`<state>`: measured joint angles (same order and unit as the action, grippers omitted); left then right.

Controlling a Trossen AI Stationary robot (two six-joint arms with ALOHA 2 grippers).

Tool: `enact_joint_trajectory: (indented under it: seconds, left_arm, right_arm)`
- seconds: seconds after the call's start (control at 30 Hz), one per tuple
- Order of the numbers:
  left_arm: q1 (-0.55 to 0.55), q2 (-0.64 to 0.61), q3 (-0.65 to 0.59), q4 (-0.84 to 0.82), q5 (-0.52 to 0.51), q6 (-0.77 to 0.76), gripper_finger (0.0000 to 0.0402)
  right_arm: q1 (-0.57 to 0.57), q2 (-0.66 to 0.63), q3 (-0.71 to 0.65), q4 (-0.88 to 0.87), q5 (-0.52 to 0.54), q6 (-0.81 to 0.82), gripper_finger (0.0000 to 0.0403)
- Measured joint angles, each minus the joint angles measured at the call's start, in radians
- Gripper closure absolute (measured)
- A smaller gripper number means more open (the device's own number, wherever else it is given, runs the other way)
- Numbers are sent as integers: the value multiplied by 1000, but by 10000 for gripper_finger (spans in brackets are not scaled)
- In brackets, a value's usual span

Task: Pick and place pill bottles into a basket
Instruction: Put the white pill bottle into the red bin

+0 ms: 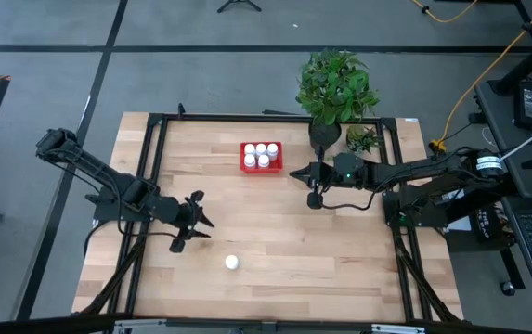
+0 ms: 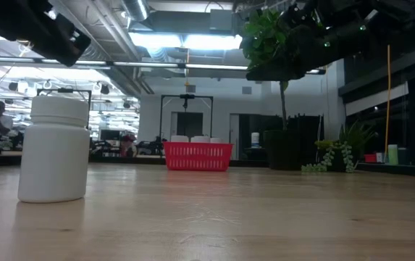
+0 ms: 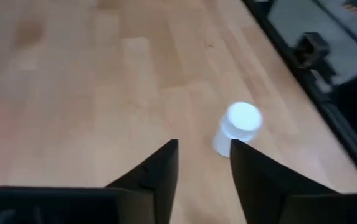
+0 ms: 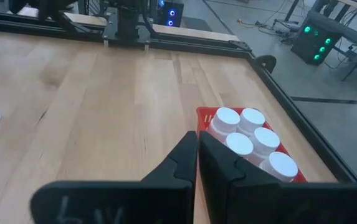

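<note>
just ahead of the left arm's empty, parted jaws (image 3: 203,163) one small white capped plastic pill bottle (image 3: 237,129) stands alone on the pale wooden counter (image 1: 275,241), while five sit in the red perforated plastic basket (image 4: 290,169) beside the right arm's closed, empty jaws (image 4: 198,163), so by my reckoning one remains.

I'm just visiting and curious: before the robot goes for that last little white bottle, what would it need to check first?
1. Loose pill bottle upright on the table: ok.
2. Left gripper open, bottle just ahead: ok.
3. Nothing beside the bottle: ok.
4. Basket holds five bottles; free slot: ok, judging from the high view.
5. Right gripper shut, empty, beside the basket: ok.
6. Right arm clear of the drop path: cannot tell.
</note>
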<state>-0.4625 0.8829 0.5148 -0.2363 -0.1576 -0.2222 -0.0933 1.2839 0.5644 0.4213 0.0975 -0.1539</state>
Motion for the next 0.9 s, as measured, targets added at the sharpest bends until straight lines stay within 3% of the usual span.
enact_joint_trajectory:
  seconds: [0.2,0.63,0.9]
  left_arm:
    - [0,0,0,-11,-138,19,212]
    - [-32,2,0,8,-120,58,178]
    - [-130,149,0,9,-140,-103,178]
  right_arm:
    - [0,0,0,0,0,21,383]
    - [0,0,0,-1,0,23,383]
    - [0,0,0,-9,0,48,383]
